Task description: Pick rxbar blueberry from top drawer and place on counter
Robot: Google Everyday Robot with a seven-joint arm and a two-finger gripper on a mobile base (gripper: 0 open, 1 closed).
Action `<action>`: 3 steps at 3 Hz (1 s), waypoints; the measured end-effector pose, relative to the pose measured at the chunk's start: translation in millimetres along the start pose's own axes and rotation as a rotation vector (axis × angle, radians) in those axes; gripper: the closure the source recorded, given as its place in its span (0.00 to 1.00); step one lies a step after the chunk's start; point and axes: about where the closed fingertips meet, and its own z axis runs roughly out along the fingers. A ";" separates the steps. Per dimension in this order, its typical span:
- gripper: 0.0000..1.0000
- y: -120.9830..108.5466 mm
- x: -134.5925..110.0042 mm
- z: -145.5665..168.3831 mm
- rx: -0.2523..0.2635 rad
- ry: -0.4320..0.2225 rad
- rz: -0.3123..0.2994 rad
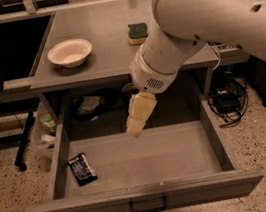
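The rxbar blueberry (82,168), a dark flat wrapper with white print, lies in the front left corner of the open top drawer (147,162). The drawer's front panel carries a small dark wire handle (148,207). My gripper (137,125) hangs over the middle of the drawer, up and to the right of the bar and apart from it, pointing down-left. The big white arm covers the right part of the counter (107,41).
On the counter stand a white bowl (70,52) at the left and a green-and-yellow sponge (137,31) at the middle. Clutter lies on the floor behind the drawer under the counter. Cables (227,101) lie to the right.
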 end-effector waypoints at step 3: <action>0.00 32.8 -9.4 72.3 -0.138 -0.114 -0.196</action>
